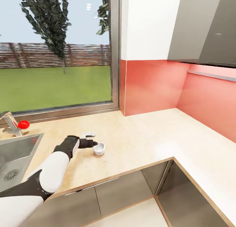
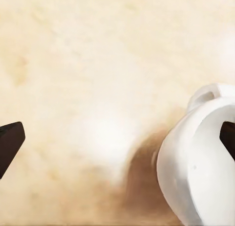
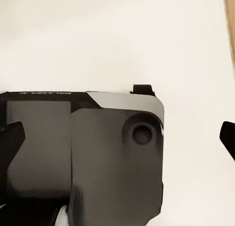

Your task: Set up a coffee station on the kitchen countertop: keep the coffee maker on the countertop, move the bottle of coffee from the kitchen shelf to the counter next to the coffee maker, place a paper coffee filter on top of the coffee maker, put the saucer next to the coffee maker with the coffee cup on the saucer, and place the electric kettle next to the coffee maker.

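Note:
The small white coffee cup (image 1: pixel 99 148) stands upright on the light wood countertop (image 1: pixel 147 135), a little right of the sink. My left gripper (image 1: pixel 95 139) is open at the cup's left side. In the left wrist view the cup (image 2: pixel 196 167) sits at one end of the open left gripper (image 2: pixel 117 140). One dark fingertip (image 2: pixel 228 138) overlaps the cup's rim, and the other fingertip (image 2: pixel 10 143) is far off over bare wood. The cup's handle (image 2: pixel 201 95) is at its upper left in that view. My right gripper (image 3: pixel 120 140) is open and holds nothing.
A steel sink (image 1: pixel 19 145) with a red-knobbed tap (image 1: pixel 23 124) lies at the left. A large window backs the counter, and red backsplash (image 1: pixel 150 89) lines the corner. A dark overhead edge (image 1: pixel 206 62) hangs at upper right. The right wrist view looks down on my dark base (image 3: pixel 98 152).

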You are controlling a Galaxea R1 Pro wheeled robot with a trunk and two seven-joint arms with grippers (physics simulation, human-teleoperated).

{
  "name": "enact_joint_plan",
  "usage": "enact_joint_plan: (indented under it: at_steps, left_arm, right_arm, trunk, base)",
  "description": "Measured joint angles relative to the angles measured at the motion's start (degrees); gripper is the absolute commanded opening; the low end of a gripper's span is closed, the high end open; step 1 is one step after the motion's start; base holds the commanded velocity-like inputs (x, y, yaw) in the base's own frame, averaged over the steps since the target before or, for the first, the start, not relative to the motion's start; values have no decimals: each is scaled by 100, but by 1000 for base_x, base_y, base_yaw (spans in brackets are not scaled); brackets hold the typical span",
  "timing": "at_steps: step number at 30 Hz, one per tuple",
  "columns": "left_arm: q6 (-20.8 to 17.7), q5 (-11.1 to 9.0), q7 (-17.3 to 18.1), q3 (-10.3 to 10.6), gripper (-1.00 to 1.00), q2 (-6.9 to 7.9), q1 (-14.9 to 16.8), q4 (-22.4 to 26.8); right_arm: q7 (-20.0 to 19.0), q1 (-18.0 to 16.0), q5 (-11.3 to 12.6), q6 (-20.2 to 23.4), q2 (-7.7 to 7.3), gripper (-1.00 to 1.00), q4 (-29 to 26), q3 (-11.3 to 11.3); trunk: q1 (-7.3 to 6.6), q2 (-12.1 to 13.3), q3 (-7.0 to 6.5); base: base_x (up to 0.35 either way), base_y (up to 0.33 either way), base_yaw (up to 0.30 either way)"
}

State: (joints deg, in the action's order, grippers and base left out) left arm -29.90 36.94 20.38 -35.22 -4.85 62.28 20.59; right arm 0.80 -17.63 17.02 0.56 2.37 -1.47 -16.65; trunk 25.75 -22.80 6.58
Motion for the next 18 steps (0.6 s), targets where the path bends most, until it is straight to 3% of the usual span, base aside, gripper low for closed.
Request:
enact_joint_plan:
  at_steps: [18]
  left_arm:
    - [1, -17, -1, 0, 100, -31, -37, -10]
  right_arm:
    - [0, 1, 0, 0, -7, 100, -1, 0]
  trunk:
    - [0, 0, 0]
  base:
    - [0, 0, -17]
